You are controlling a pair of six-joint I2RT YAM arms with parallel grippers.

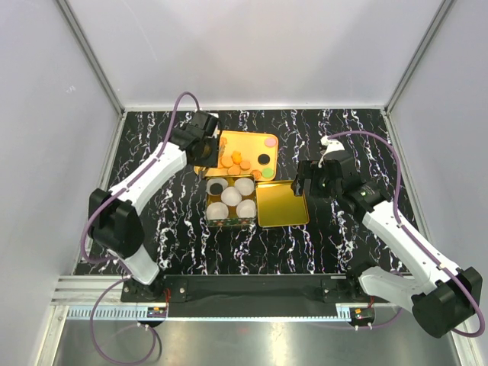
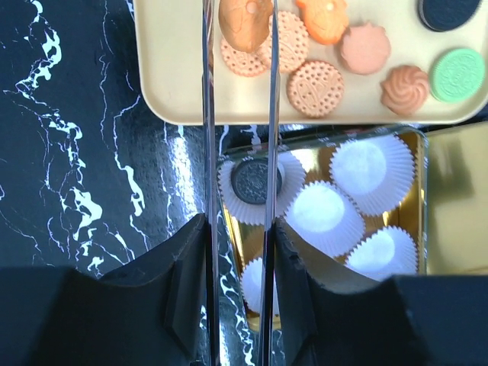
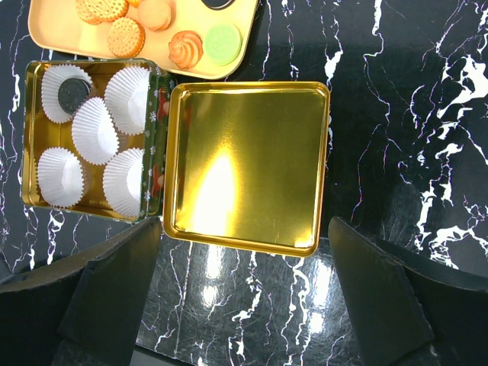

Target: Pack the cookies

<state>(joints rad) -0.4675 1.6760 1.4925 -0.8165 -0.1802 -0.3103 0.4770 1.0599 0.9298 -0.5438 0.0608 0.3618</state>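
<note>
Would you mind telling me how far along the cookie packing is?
Done: one black cookie sits in a paper cup in the tin. In hand: the left gripper holds an orange cookie above the tray. Left: four cups are empty, the other cookies are on the tray, and the lid lies beside the tin.

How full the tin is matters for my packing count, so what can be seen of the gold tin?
The gold tin is a square, shiny metal box with low walls, flower-printed outside, standing open on the black marbled table. Five white pleated paper cups fill it: four in the corners, one in the middle. Only one corner cup holds anything, a black cookie. Its lid lies inner side up close against one wall; the cream tray lies along another side.
</note>
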